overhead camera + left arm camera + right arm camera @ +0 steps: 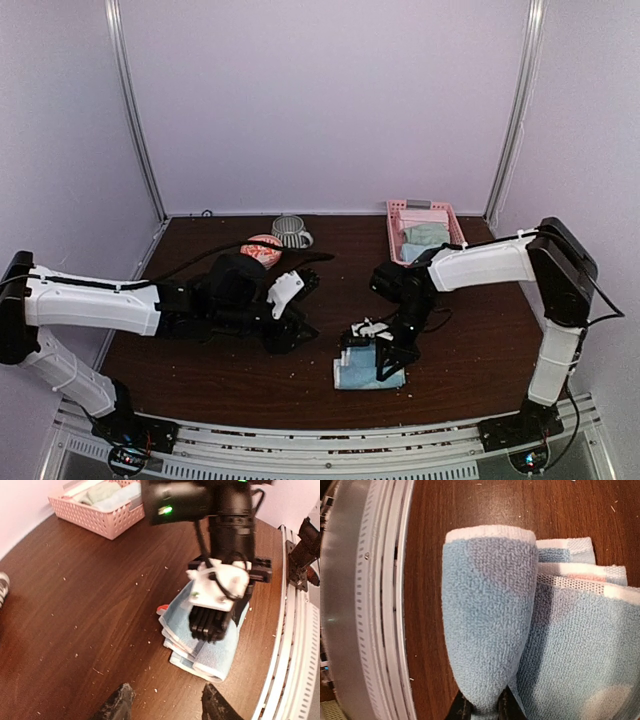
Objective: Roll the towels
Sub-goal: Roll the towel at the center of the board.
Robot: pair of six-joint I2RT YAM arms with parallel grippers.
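Dark wood tabletop (200,380) first: your right gripper (481,709) pinches the rolled-over end of the light blue towel (490,620) near the front edge. Your left gripper (167,704) hangs spread, apart from it. I judge this roll barely started; other towels (425,238) wait in the pink basket (395,212).

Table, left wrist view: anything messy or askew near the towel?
Pale crumbs are scattered over the dark table. The light blue towel lies unevenly folded, its layers stepped at one edge rather than aligned. Nothing looks spilled or damaged.
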